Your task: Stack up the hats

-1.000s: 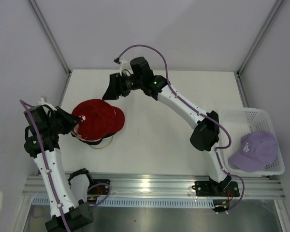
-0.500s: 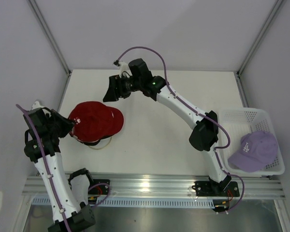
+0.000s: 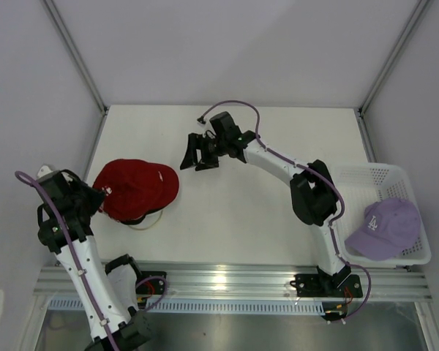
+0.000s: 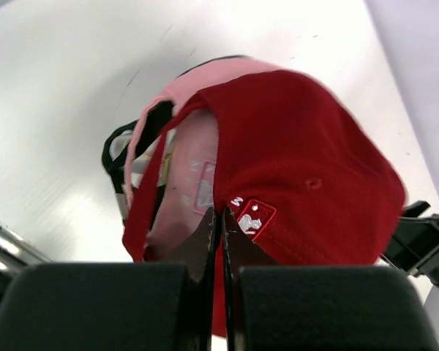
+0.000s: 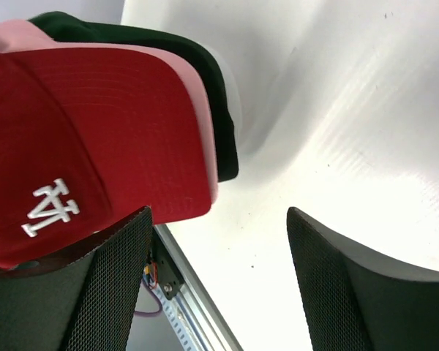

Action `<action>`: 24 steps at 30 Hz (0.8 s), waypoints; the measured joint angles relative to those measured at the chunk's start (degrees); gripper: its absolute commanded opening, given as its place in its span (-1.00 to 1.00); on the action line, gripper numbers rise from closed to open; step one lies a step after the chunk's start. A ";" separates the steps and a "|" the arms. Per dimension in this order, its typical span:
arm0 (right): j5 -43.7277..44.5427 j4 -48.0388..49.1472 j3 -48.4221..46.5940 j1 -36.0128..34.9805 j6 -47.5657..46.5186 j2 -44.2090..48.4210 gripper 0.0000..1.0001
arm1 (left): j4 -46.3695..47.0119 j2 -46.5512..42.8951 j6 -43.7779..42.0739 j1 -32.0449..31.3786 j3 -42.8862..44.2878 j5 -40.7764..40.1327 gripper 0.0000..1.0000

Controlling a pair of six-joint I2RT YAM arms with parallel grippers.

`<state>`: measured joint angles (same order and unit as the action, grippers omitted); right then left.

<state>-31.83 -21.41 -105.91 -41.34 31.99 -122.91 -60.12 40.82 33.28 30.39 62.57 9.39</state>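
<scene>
A red hat (image 3: 135, 189) lies on top of a stack at the table's left. In the left wrist view the red hat (image 4: 307, 168) covers a pink hat (image 4: 194, 164) and a dark hat (image 4: 115, 150). My left gripper (image 3: 104, 196) is shut on the red hat's back edge, its tips (image 4: 221, 219) pressed together beside the small logo patch. My right gripper (image 3: 201, 153) is open and empty, above the table to the right of the stack. Its view (image 5: 219, 256) shows the red brim (image 5: 117, 124), pink brim (image 5: 207, 139) and dark green brim (image 5: 205, 66). A lavender hat (image 3: 384, 228) lies in the basket.
A white mesh basket (image 3: 369, 172) stands at the right edge of the table. The edge of a white hat's brim pokes out under the stack at its near side. White walls close in on the left, back and right.
My left arm has drawn back toward the left and near side, and the red hat has shifted left with it. My right gripper has moved right and nearer, away from the back edge.
</scene>
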 measured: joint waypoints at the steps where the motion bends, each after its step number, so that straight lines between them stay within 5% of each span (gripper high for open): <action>1: -0.02 0.31 0.90 0.15 0.59 0.02 0.55 | -0.13 -0.24 0.33 0.24 -1.03 -0.24 -0.99; 12: -2.43 8.48 3.19 -0.63 4.92 0.79 0.48 | 2.80 -2.75 4.61 4.22 -8.90 -0.24 -0.99; 24: -4.87 16.24 7.50 -4.85 5.75 0.87 0.31 | 2.14 -2.21 4.24 4.63 -7.72 -0.22 -0.99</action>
<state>-36.71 -5.17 -98.41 -46.19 37.74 -122.04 -57.98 38.61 37.52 35.03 54.85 9.17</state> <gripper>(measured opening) 0.660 0.012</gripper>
